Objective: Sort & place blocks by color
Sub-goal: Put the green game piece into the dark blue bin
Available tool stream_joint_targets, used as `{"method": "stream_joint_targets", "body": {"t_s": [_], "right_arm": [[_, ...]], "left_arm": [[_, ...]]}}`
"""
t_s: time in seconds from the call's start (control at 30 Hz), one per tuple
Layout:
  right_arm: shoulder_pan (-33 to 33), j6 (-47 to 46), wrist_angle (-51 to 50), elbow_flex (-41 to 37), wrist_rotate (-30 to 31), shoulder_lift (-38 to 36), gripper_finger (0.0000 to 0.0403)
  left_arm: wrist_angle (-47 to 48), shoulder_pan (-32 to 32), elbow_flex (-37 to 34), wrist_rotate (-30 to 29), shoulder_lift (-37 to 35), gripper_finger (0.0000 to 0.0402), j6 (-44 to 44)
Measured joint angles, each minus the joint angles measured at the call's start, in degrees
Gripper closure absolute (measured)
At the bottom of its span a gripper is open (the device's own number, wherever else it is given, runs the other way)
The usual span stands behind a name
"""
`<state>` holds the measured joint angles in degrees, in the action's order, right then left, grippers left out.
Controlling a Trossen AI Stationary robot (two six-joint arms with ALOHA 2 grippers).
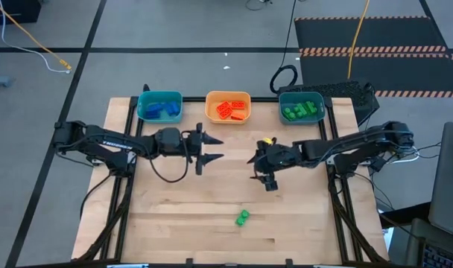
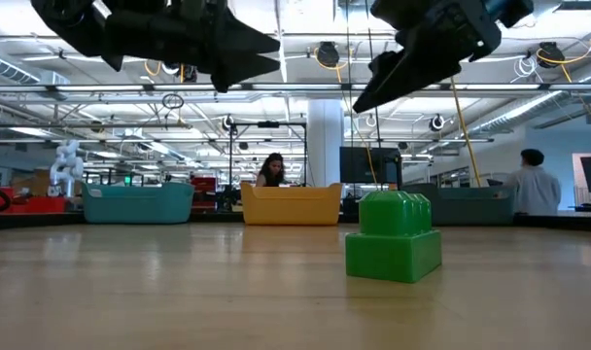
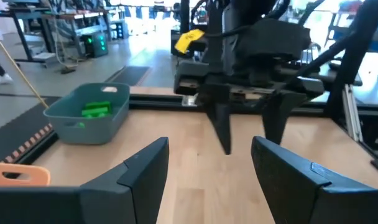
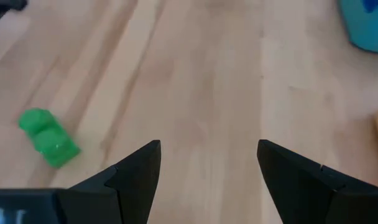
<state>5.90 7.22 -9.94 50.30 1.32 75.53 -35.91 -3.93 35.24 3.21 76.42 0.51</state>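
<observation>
One green block (image 1: 243, 217) lies alone on the table near its near edge; it stands large in the low view (image 2: 393, 236) and shows in the right wrist view (image 4: 48, 137). Blue blocks (image 1: 162, 109) lie in the blue tray (image 1: 142, 106), orange-red blocks (image 1: 232, 109) in the orange tray (image 1: 210, 107), green blocks (image 1: 300, 110) in the teal tray (image 1: 284, 104). My left gripper (image 1: 211, 147) is open above the table's middle, pointing right. My right gripper (image 1: 260, 170) is open, raised, farther from the near edge than the lone green block.
The three trays stand in a row along the table's far edge. Bare wood lies between the grippers and around the lone green block. The two grippers face each other closely at the table's middle. People show in the room beyond the table.
</observation>
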Motion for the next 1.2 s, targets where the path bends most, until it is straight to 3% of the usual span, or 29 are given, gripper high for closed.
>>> {"method": "stream_joint_targets", "body": {"t_s": [0.43,0.7,0.87,1.2], "right_arm": [[8.1,-2.0,-3.6,10.2,-0.1,12.5,0.0140],[14.4,-2.5,-1.7,11.5,0.6,13.5,0.0140],[18.5,-5.1,0.7,11.5,5.1,14.6,0.0140],[21.3,-8.2,5.9,11.3,3.1,26.1,0.0140]], "left_arm": [[-4.7,2.3,-4.3,2.8,0.0,0.0169,1.6],[-5.0,5.9,-4.3,2.9,0.0,0.0169,1.0],[-5.1,7.6,-4.3,2.7,0.0,0.0169,2.2],[-5.8,11.9,-4.2,-6.2,0.1,0.0169,7.2]]}}
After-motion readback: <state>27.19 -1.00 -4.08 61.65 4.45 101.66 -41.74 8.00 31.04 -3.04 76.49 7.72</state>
